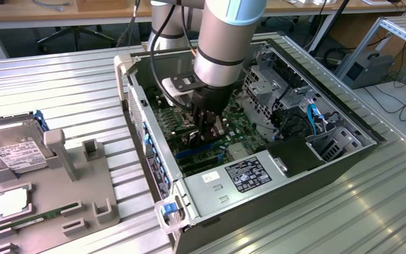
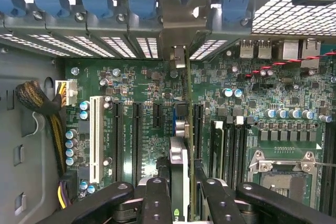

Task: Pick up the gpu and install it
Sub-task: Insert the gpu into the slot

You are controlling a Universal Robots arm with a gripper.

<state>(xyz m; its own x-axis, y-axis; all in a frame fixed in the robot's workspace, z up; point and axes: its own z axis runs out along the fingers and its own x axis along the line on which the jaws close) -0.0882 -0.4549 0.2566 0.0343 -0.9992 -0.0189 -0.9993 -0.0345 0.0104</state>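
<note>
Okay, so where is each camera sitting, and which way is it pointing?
Exterior view: sits high and off the arm, looking down at the open computer case on the slatted table; the arm and gripper reach into the case.
Wrist view: sits on the wrist, looking past the gripper's fingers onto the motherboard; the fingers clamp the gpu, seen edge-on.
Shared: both show the gripper and the motherboard inside the case.
</note>
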